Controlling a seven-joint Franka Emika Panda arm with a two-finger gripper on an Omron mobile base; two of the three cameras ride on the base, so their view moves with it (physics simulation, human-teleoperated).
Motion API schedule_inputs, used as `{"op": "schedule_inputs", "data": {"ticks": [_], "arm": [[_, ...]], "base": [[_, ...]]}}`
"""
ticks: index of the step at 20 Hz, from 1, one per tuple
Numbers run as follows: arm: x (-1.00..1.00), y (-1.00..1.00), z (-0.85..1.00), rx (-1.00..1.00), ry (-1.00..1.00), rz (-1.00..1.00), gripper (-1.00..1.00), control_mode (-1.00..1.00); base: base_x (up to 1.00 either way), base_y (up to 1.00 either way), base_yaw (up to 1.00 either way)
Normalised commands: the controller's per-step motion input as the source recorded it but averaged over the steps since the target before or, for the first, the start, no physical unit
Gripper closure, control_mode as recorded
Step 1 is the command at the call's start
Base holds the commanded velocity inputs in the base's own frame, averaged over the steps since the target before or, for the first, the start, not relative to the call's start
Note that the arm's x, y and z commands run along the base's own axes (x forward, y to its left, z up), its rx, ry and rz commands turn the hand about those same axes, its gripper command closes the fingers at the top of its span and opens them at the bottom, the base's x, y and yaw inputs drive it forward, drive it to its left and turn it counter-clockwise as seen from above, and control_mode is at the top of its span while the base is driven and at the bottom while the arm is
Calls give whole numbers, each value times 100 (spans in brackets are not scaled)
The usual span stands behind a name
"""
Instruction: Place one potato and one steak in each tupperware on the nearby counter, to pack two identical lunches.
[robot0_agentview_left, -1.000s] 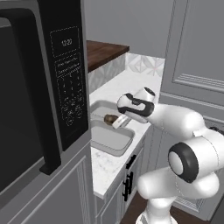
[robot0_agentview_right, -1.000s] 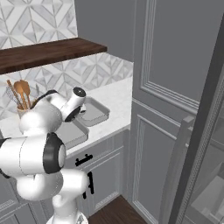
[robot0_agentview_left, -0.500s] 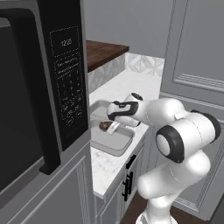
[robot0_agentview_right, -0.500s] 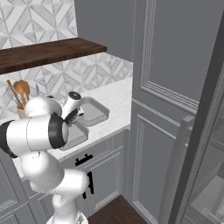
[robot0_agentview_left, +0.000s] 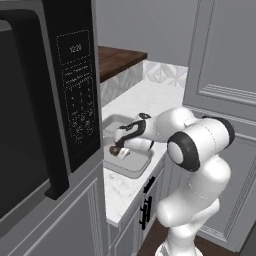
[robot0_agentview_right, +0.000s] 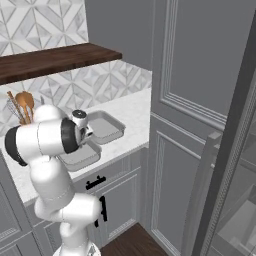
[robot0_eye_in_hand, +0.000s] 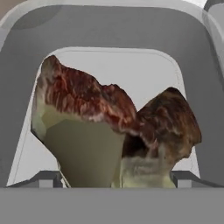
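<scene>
My gripper (robot0_eye_in_hand: 113, 179) is shut on the steak (robot0_eye_in_hand: 113, 127), a lumpy dark brown-red chunk wedged between the two fingertips. It hangs just above the floor of a light-grey tupperware (robot0_eye_in_hand: 109, 30). In the left base view the steak (robot0_agentview_left: 115, 150) shows as a dark lump at the gripper (robot0_agentview_left: 119, 151), over the nearer tupperware (robot0_agentview_left: 131, 170) beside the microwave. The second tupperware (robot0_agentview_left: 111, 121) lies just behind it on the counter (robot0_agentview_left: 150, 95). From the right, both tupperware trays (robot0_agentview_right: 85, 157) (robot0_agentview_right: 107, 127) sit side by side, partly behind the arm. The potato is out of view.
A black microwave (robot0_agentview_left: 50, 100) stands close on the left of the trays. A dark wooden shelf (robot0_agentview_right: 55, 57) runs above the counter (robot0_agentview_right: 135, 107), and a holder of wooden utensils (robot0_agentview_right: 22, 105) stands at the back. Tall grey cabinet doors (robot0_agentview_left: 225, 65) rise on the right.
The arm has moved down, carrying the steak from higher up to low over the nearer tray beside the microwave. The jaws have kept their width.
</scene>
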Motion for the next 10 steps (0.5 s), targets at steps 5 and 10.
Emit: {"op": "schedule_inputs", "data": {"ticks": [5, 10], "arm": [[7, 12, 17, -5, -9, 2, -100, -100], [0, 0, 10, -4, -10, 2, -100, -100]], "base": [[0, 0, 0], [0, 0, 0]]}}
